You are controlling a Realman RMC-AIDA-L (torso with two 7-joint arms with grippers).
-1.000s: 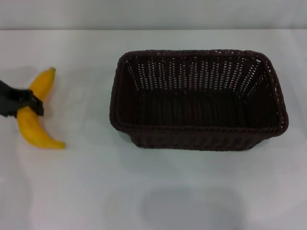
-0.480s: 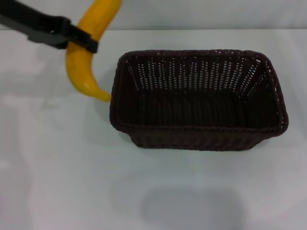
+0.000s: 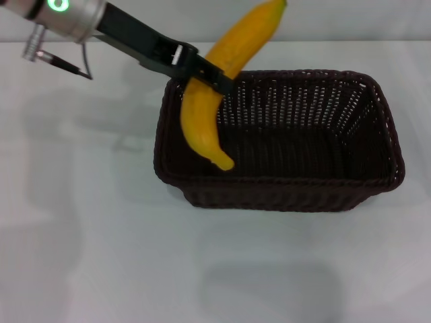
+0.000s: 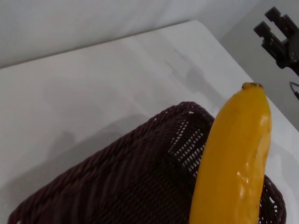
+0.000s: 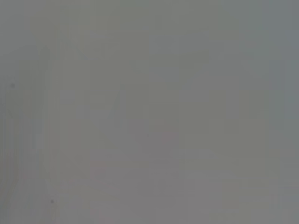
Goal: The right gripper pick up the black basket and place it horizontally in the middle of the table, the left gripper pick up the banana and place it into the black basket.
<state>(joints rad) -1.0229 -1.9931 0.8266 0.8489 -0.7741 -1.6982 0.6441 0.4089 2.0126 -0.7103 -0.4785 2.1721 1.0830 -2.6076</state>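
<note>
1. While the banana (image 3: 209, 101) hangs in the air, the left claw (image 3: 205, 70) reaches in from the robot's left, its black jaws clamped across the fruit's middle, just above the black basket's left end.
2. Tilted steeply, the banana has its lower tip dipping inside the left part of the basket, near the front wall, and its upper end rising past the far rim toward the back of the table (image 3: 94, 229).
3. Resting lengthwise about mid-table, the black basket (image 3: 350, 192) sits upright with its opening facing up; nothing lies inside it yet. By the look of it, the basket-placing step is done and the banana drop is the step in hand.
4. From the left wrist view, the banana (image 4: 233, 158) fills the foreground over the woven rim of the basket (image 4: 140, 177), which agrees with a position over one end, not the centre.
5. Next, I judge, the left claw should part its jaws from here and let the fruit drop into the basket.
6. Far off, past the table's edge, the right claw (image 4: 279, 35) shows in the left wrist view, parked; I cannot tell whether it is apart or together.
</note>
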